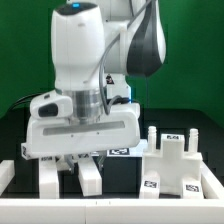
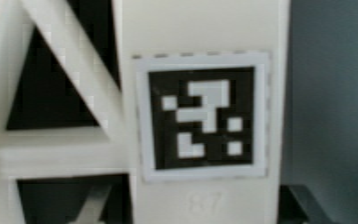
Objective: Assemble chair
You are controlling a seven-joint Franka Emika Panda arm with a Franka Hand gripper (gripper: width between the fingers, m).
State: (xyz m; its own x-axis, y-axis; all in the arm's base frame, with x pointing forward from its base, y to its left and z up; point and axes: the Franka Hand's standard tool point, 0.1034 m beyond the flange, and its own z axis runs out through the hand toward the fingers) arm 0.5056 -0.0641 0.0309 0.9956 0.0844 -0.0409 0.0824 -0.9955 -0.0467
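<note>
My gripper (image 1: pixel 88 168) reaches down at the table's front, its dark fingers showing below the hand. It stands around a flat-lying white chair piece (image 1: pixel 90 178) with a marker tag. In the wrist view this piece (image 2: pixel 202 60) fills the middle and the gripper (image 2: pixel 202 208) has a dark finger close against each side, shut on it. Another part of the same piece (image 1: pixel 48 180) lies just to the exterior view's left; it shows as a slanted frame in the wrist view (image 2: pixel 43 120). A blocky white chair part (image 1: pixel 176 165) with upright posts and tags sits at the exterior view's right.
A low white wall (image 1: pixel 110 213) runs along the front edge, with a white piece (image 1: pixel 8 176) at the far left. A tagged white surface (image 1: pixel 119 152) shows behind the hand, mostly hidden. The table top is black and a green backdrop stands behind.
</note>
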